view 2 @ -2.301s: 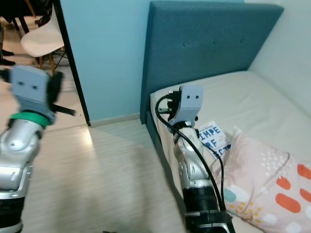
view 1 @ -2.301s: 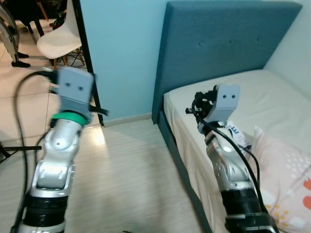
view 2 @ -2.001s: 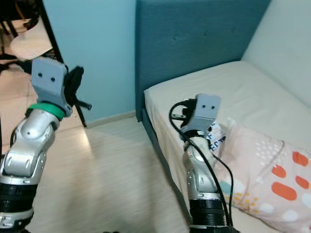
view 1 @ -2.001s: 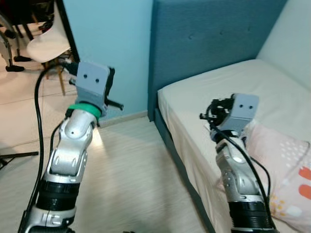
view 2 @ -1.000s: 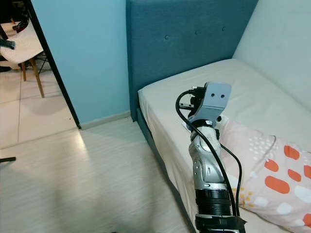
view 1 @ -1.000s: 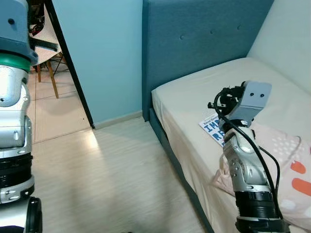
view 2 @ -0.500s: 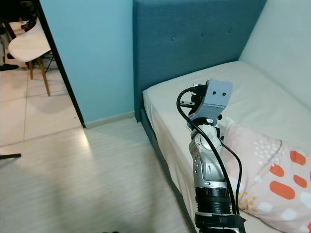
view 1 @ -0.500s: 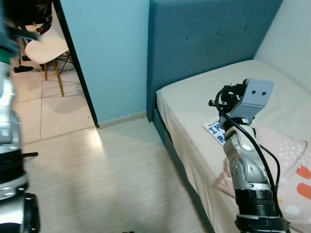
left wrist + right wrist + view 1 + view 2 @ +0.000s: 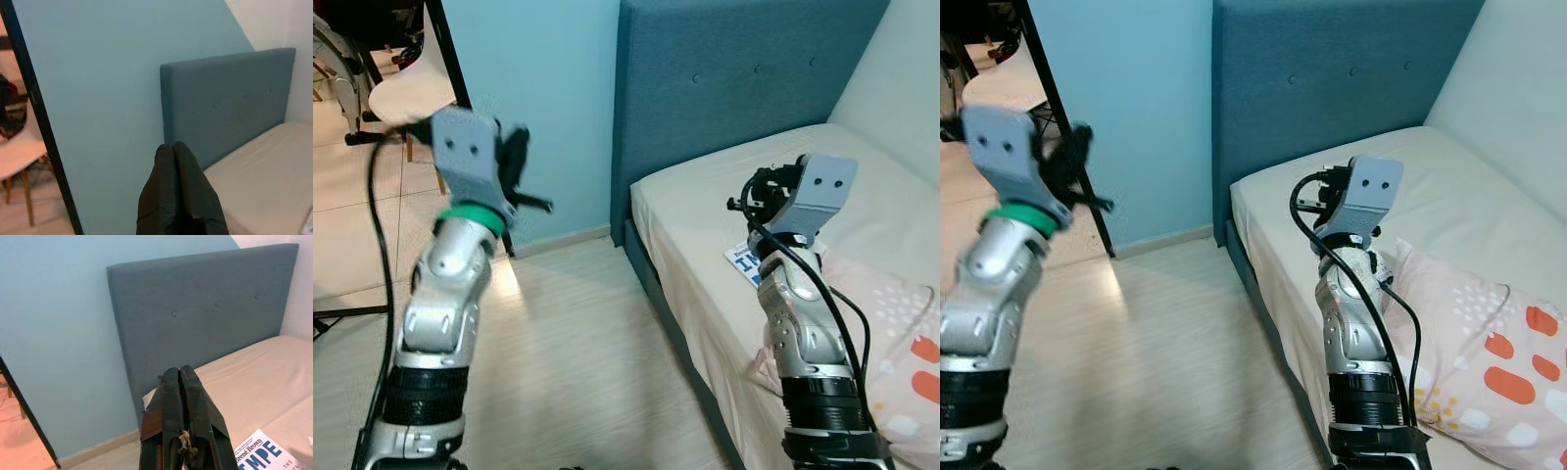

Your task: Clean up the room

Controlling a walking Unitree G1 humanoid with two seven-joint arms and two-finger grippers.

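The bed (image 9: 862, 211) is set to the right, its headboard (image 9: 734, 78) behind the right gripper (image 9: 180, 377). A book (image 9: 264, 455) lies on the mattress just beside that gripper, a pillow (image 9: 1489, 362) nearer. A chair (image 9: 406, 88) stands beyond the left gripper (image 9: 173, 152).

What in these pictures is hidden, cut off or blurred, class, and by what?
- Book on the bed: in the eye views the right arm covers most of its cover; in the right wrist view the frame edge cuts the title.
- Pillow: cut off by the right edge.
- Left gripper: blurred in the eye views.
- White chair: partly behind the dark door frame.
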